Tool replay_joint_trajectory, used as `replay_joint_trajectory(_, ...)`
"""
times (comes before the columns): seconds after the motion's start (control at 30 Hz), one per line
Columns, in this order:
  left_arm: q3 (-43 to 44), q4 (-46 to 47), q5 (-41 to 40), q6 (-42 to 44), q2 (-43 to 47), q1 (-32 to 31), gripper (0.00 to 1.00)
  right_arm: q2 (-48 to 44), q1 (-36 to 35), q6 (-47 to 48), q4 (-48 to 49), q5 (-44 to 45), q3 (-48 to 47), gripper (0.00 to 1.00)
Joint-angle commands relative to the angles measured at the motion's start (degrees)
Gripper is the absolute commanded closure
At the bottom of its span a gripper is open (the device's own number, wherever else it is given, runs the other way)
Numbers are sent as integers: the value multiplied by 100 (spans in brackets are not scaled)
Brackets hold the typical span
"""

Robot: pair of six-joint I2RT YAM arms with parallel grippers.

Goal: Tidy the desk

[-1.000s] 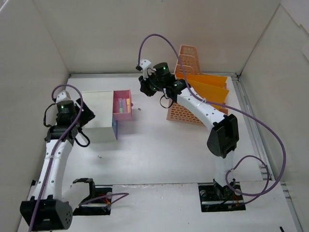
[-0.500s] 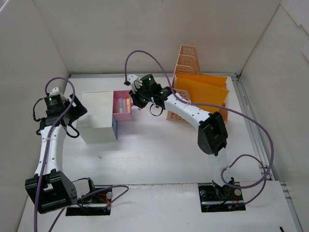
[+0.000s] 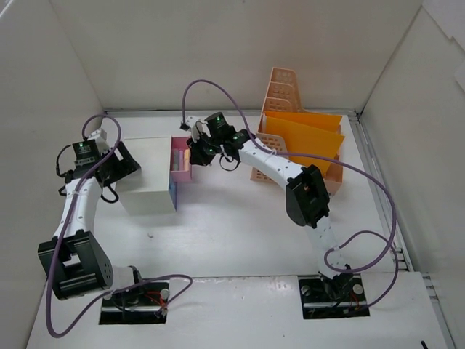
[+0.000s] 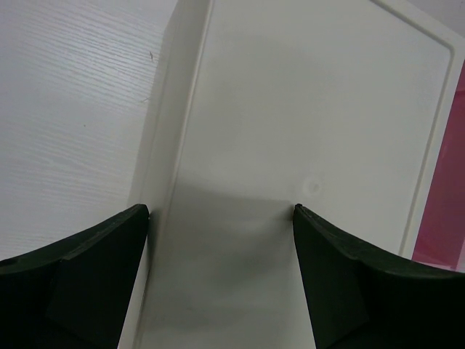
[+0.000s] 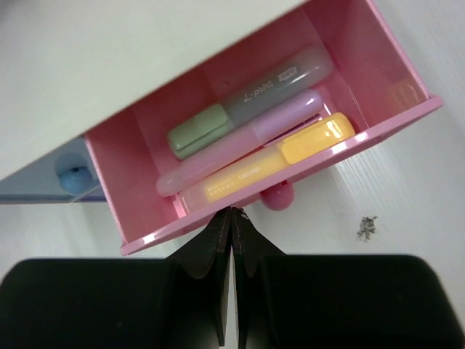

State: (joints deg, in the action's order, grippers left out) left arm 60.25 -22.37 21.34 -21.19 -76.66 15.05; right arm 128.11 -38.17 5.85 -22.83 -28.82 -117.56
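A white drawer unit [image 3: 147, 174] sits toward the desk's [image 3: 240, 233] far-left corner, its pink drawer [image 5: 131, 196] open, holding a green highlighter [image 5: 240, 105], a lilac highlighter [image 5: 247, 138] and a yellow highlighter [image 5: 269, 166] side by side. A peach mesh file rack [image 3: 280, 87] with orange folders [image 3: 305, 134] stands nearer the far-right corner

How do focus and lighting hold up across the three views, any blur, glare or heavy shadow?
Top external: soft, even light, faint shadows, no glare. Left wrist: desk grain crisp; a grey shadow on the white drawer unit under the left gripper, whose jaws are dark and soft. Right wrist: yellow highlighter print readable, with small glints; the right gripper has shut, blurred jaws.
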Motion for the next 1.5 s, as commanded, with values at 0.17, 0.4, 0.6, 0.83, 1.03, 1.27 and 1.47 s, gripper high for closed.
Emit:
replay_joint_trajectory(0.17,303,31,397,352,-340,-503,26,433,-357,-145,376,-853,-988,100)
replay_joint_trajectory(0.4,268,-22,292,300,-402,-687,25,645,-437,-172,411,-696,-1244,100)
replay_joint_trajectory(0.6,277,-153,2,63,-306,-530,25,-5,-182,161,437,-22,-534,100)
replay_joint_trajectory(0.83,286,-215,10,-105,-86,-186,24,-498,257,523,464,-211,294,54)
replay_joint_trajectory(1.03,373,-356,89,-105,72,60,18,-130,310,1013,472,-590,295,52)
replay_joint_trajectory(1.27,435,-479,388,-61,310,314,17,231,197,2270,464,-1723,198,38)
replay_joint_trajectory(1.47,312,-391,607,-122,415,314,17,618,56,2123,464,-1645,-109,40)
